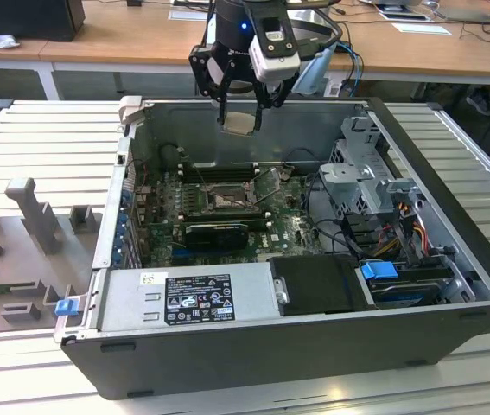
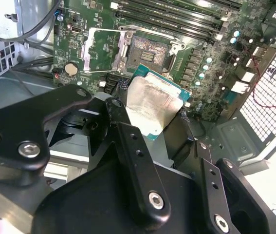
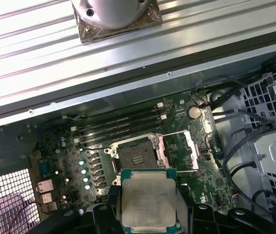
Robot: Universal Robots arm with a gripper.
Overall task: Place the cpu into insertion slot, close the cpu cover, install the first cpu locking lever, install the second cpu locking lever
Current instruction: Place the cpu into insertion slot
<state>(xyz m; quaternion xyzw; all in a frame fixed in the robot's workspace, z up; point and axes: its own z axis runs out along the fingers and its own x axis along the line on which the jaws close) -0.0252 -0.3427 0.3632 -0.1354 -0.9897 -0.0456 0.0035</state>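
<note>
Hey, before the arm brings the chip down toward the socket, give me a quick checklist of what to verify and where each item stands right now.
1. Grip on the cpu by the end effector: ok, it is clamped by its edges.
2. Pin field of the insertion slot uncovered: ok, it is bare in both wrist views.
3. The cpu cover out of the way: ok, it lies open beside the slot.
4. Chip seated: not ok, it hangs well above the motherboard.
5. Chip squared up with the slot: cannot tell.
</note>
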